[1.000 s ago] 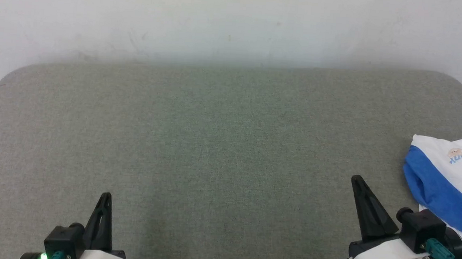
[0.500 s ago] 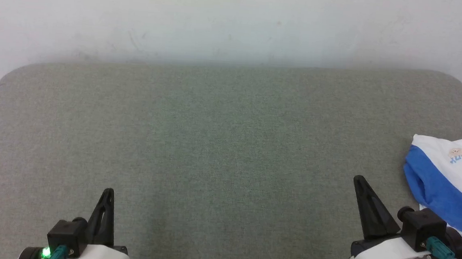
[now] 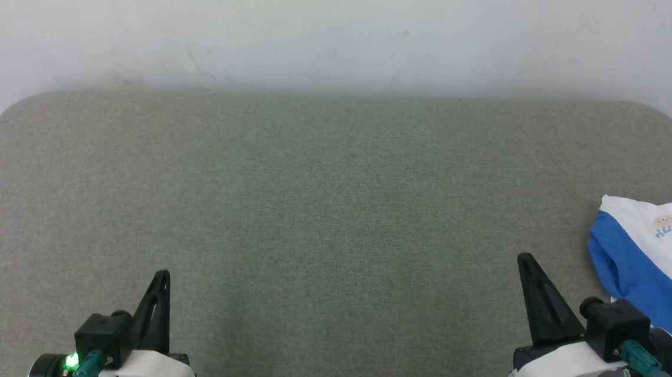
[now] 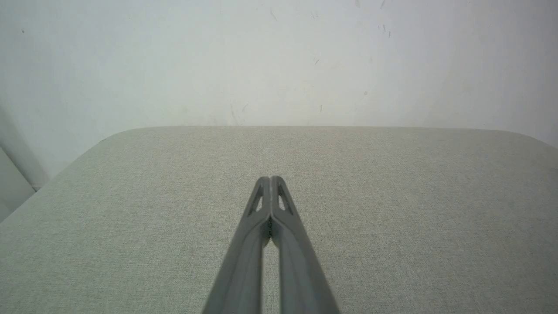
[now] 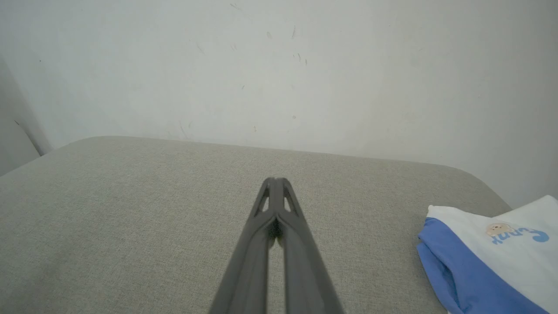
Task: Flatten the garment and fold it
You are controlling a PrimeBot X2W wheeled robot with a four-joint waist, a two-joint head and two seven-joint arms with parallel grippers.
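Note:
The garment [image 3: 659, 258] lies folded at the table's right edge, white with a bright blue sleeve along its near side and small light-blue lettering beside a tan figure; it also appears as the garment [image 5: 492, 261] in the right wrist view. My right gripper [image 3: 525, 259] is shut and empty, just left of the garment and apart from it. In its own wrist view the right gripper [image 5: 275, 179] has both tips pressed together. At the lower left my left gripper [image 3: 162, 274] is shut too, holding nothing, its tips together in the left wrist view [image 4: 270, 178].
The grey-green fabric table [image 3: 322, 211] has rounded far corners and stands against a scuffed white wall [image 3: 347, 29]. The garment reaches past the right frame edge.
Both grippers drifted slightly: the left one a little rightward and up in the view, the right one a little rightward. The garment has stayed put.

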